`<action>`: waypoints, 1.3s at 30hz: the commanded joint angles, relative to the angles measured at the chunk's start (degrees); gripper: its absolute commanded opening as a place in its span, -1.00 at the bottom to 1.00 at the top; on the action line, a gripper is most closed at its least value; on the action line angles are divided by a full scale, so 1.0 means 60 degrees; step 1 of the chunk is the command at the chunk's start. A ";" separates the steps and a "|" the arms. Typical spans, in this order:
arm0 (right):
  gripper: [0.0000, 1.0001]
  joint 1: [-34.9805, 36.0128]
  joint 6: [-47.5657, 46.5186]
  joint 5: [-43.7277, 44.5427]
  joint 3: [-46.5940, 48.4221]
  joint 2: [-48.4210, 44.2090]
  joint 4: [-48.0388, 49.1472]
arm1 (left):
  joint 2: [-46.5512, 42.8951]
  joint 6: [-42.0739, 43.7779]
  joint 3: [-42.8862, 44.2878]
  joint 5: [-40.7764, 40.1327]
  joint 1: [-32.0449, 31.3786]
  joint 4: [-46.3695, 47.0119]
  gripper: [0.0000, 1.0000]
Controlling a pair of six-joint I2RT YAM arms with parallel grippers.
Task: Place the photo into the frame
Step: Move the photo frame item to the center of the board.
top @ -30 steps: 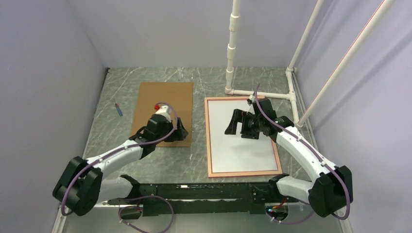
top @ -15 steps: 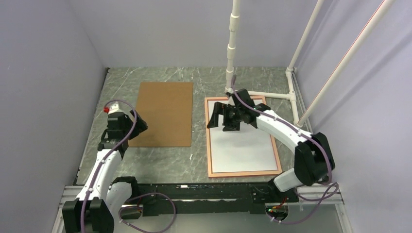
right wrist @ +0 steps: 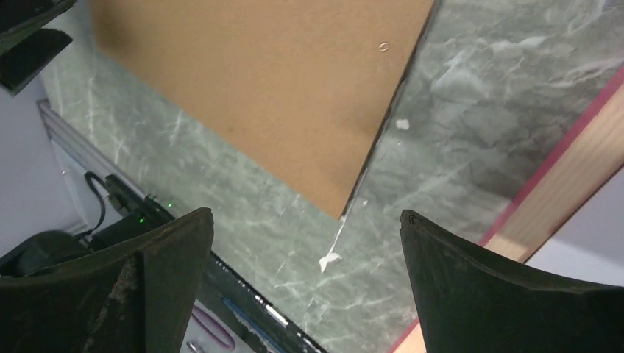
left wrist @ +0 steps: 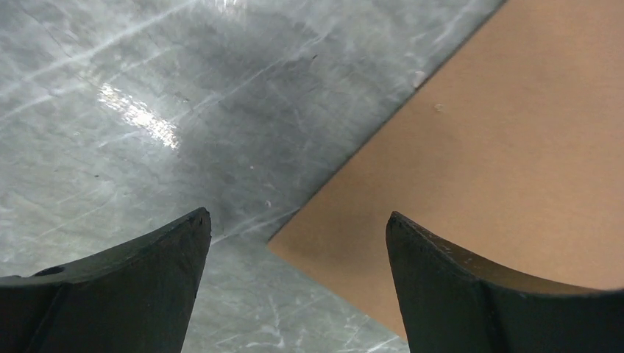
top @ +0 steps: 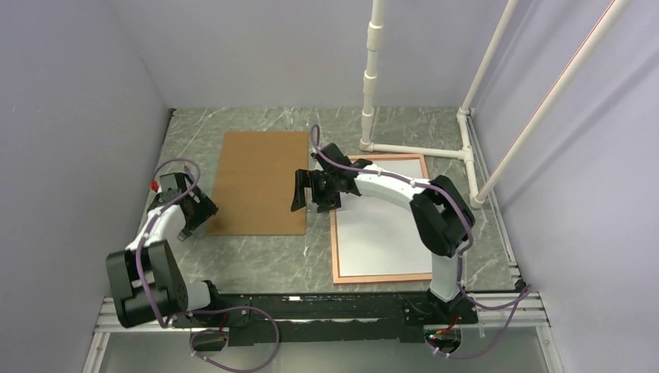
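The right tool (top: 305,192) stands wide open and empty above the right edge of the brown backing board (top: 260,179). The left tool (top: 190,220), also spread and holding nothing, hangs over the board's near left corner. Just right of the board, the frame (top: 334,241) lies flat on the desk (top: 256,252). The white sheet inside it, probably the photo (top: 385,229) lying back-up, looks seated. The board is thin and flush with the desk, so a descending finger may scrape stone or shove the board aside rather than lift it. The right tool's outer finger sits near the frame's left rail, and a knock there could jog the frame and unseat the photo.
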 commanded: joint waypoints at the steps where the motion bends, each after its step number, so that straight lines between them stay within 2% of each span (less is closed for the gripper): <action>1: 0.99 -0.0034 0.0355 0.0187 0.0543 0.0700 0.0308 | 0.1023 0.0182 0.0452 0.1605 0.0507 0.0149 0.81; 11: 0.99 0.0105 0.0512 0.0315 0.1049 0.1959 0.0303 | 0.2484 0.0272 0.0653 0.3488 0.0663 0.0670 0.75; 15: 0.99 0.0169 0.0774 -0.0157 0.1033 0.2239 0.0851 | 0.2694 0.0270 0.0565 0.4376 0.0556 0.0946 0.72; 21: 0.99 0.0168 0.1279 -0.1293 0.1012 0.2422 0.1703 | 0.2725 0.0312 0.0460 0.4680 -0.0157 0.0882 0.70; 30: 0.99 0.0176 0.1360 -0.1569 0.1161 0.1795 0.1742 | 0.1757 0.0129 -0.0368 0.4973 -0.0613 0.0906 0.67; 35: 0.99 0.0174 0.1057 -0.1687 0.1492 0.1226 0.1081 | 0.1025 -0.0008 -0.0679 0.4798 -0.0982 0.0777 0.65; 39: 0.99 0.0169 0.1269 -0.1842 0.0793 0.0434 0.1497 | 0.0484 -0.0058 -0.1113 0.4984 -0.1353 0.0868 0.65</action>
